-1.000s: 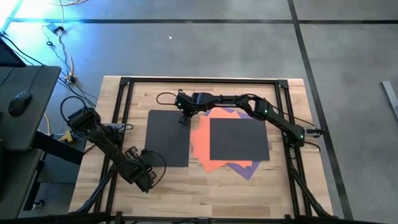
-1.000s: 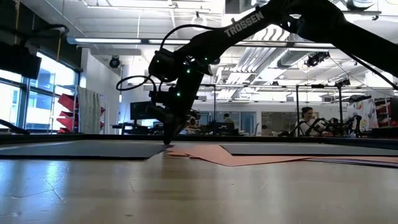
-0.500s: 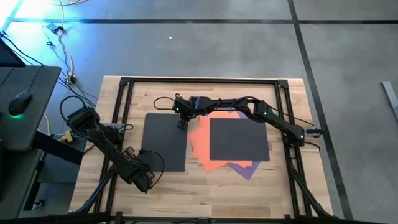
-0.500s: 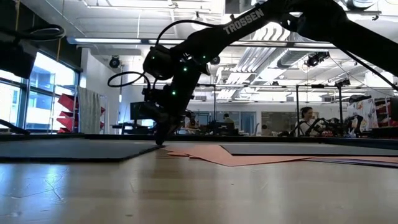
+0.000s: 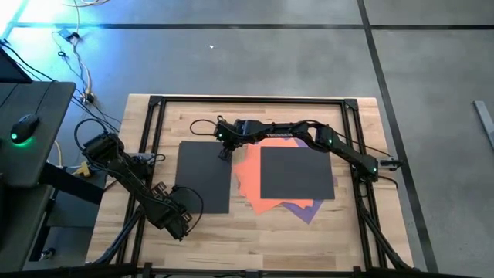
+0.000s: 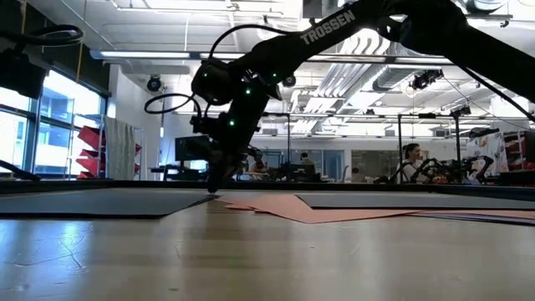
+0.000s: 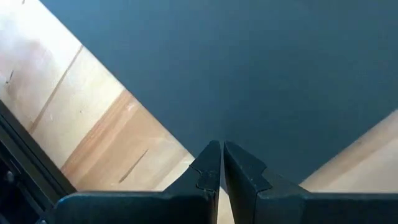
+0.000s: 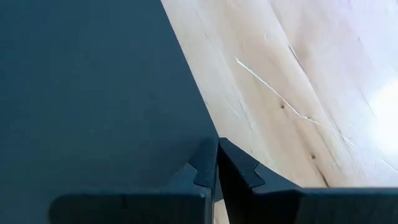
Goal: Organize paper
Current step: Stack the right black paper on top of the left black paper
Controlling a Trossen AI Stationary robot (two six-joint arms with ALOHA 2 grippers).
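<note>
since the dark grey sheet (image 5: 205, 174) looks thin and limp, the right end effector (image 5: 225, 154), pressed together, should slide it by its corner.

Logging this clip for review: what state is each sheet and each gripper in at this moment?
Left dark sheet: flat on the table, apart from the pile.
Right dark sheet: flat, on top of the pile.
Orange sheet: flat, partly covered.
Purple sheet: underneath, only edges showing.
Right gripper: shut, tips at the left dark sheet's far corner.
Left gripper: shut, at that sheet's near edge.

Purple sheet (image 5: 302, 208) — mostly buried under others
</note>
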